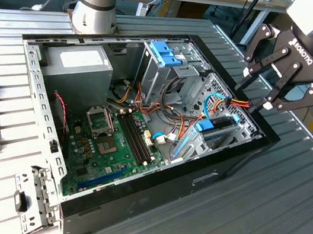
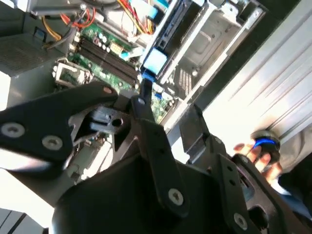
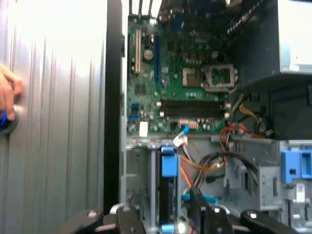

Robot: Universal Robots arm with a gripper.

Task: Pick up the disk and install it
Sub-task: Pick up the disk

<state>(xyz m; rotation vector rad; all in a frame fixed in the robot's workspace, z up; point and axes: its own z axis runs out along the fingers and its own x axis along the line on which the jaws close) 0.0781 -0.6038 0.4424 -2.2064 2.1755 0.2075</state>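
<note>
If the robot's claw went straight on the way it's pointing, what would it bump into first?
Most likely the disk, standing on edge in the computer case below the open gripper: the first wrist view shows it straight ahead. Depth is unclear, so the orange wires beside it might come first.

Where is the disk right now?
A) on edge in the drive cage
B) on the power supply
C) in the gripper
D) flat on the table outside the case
A: the disk stands on edge in the drive cage inside the case, and the gripper is open and empty, apart from it.
</note>
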